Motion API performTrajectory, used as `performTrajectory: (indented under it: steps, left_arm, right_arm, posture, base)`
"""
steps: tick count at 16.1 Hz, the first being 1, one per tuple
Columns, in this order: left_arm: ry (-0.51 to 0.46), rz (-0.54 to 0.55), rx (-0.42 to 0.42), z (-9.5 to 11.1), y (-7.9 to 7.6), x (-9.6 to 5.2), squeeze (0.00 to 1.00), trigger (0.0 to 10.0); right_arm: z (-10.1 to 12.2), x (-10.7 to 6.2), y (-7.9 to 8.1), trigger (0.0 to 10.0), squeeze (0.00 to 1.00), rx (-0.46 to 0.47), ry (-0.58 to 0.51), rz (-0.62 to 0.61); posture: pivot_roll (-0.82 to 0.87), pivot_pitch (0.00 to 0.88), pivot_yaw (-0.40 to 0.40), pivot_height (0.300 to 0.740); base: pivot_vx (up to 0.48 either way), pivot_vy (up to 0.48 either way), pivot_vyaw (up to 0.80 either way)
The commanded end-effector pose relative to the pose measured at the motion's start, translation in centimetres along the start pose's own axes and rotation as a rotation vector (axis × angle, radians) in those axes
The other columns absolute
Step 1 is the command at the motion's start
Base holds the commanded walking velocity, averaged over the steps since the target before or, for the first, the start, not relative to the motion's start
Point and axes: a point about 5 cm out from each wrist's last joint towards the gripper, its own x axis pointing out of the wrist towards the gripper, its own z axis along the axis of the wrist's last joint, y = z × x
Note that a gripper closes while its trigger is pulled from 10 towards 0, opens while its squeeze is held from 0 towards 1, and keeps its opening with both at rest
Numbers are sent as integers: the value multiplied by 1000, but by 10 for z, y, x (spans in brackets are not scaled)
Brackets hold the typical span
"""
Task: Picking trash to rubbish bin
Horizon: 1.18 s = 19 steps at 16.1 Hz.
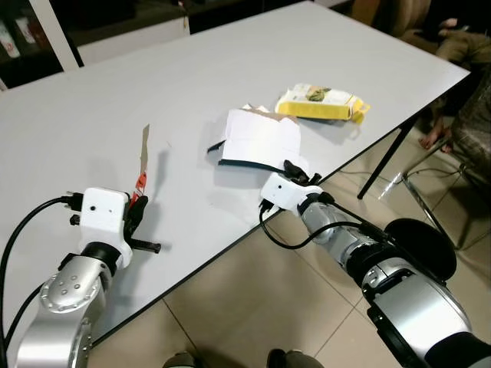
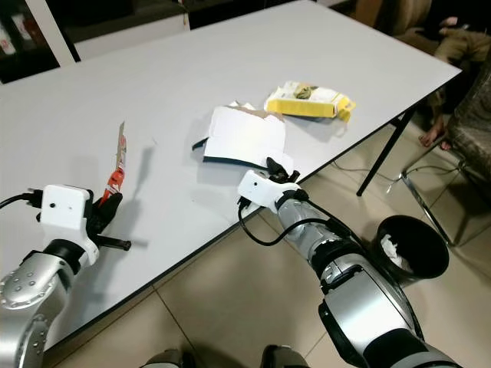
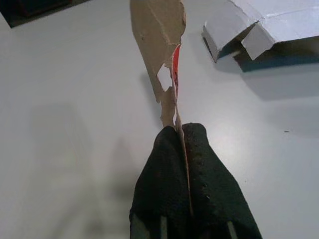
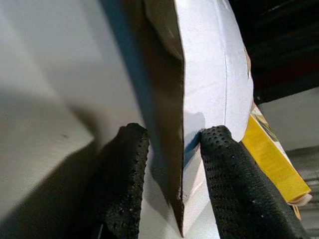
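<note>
Cardboard was the matter for both arms. The left gripper (image 3: 182, 149) had its fingers pressed together on the lower end of a torn cardboard strip (image 1: 143, 165), brown with a red printed face, which stuck out forward, nearly level above the counter (image 1: 153, 84) near its front edge. The right gripper (image 4: 172, 164) had spread fingers straddling the near edge of a flattened white carton (image 1: 257, 138), one finger under and one over (not yet closed, by my reading). The carton lay straight ahead of those fingers, by the counter's front edge, with a yellow snack packet (image 1: 321, 102) just beyond. The black rubbish bin (image 2: 406, 245) stood on the floor at the robot's right, nearer the right arm.
</note>
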Motion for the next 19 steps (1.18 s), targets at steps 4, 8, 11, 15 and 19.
performTrajectory:
  steps: [4, 8, 11, 15, 19]
  left_arm:
    - [-4, 2, -10, 4, 3, -8, 0, 10000]
    - [-8, 15, 2, 7, 6, -11, 0, 10000]
    - [-6, 22, 8, 6, 7, -14, 0, 10000]
    - [-11, 38, 3, 7, 8, -12, 0, 10000]
    - [-15, 31, 8, 7, 5, -9, 0, 10000]
  right_arm:
    - [-3, 4, -18, 10000, 1000, -120, 25, -77]
    - [9, 10, -37, 10000, 0, -209, -41, -137]
    - [6, 10, -39, 10000, 0, -216, -19, -116]
    - [6, 10, -37, 0, 0, -193, -25, -94]
    - [8, 11, -37, 0, 0, -189, -34, -90]
  posture:
    - [157, 196, -21, 740]
    - [169, 194, -30, 740]
    - [171, 195, -40, 740]
    - [161, 199, -45, 740]
    - [157, 192, -44, 740]
  base:
    - [0, 0, 0]
    - [0, 0, 0]
    - [0, 0, 0]
    - [0, 0, 0]
    - [0, 0, 0]
